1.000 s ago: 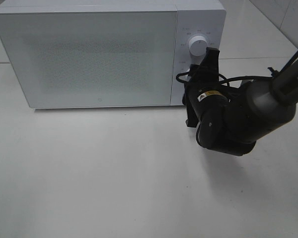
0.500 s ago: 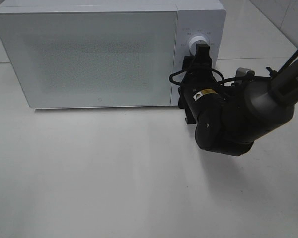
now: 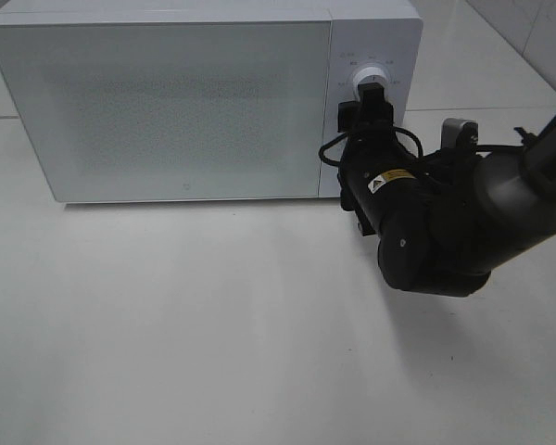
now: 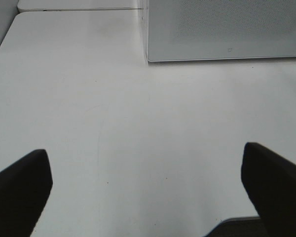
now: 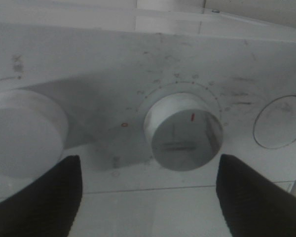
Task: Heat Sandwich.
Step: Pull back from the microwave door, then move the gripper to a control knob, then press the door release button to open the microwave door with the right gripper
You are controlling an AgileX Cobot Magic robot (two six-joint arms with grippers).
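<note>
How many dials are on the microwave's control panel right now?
2. One dial sits centred ahead of the right gripper; the other dial is beside it. The arm hides part of the panel from above.

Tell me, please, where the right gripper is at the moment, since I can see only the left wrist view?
Observer: The right gripper is at the control panel of the microwave, at the right end of its front.
Operator: Thank you. Is it gripping anything there?
Observer: No. Its fingers stand open on either side of a white dial with a red mark, and a gap shows on each side.
Operator: Can you see the sandwich anywhere?
Observer: No, none of the three views shows the sandwich.
</note>
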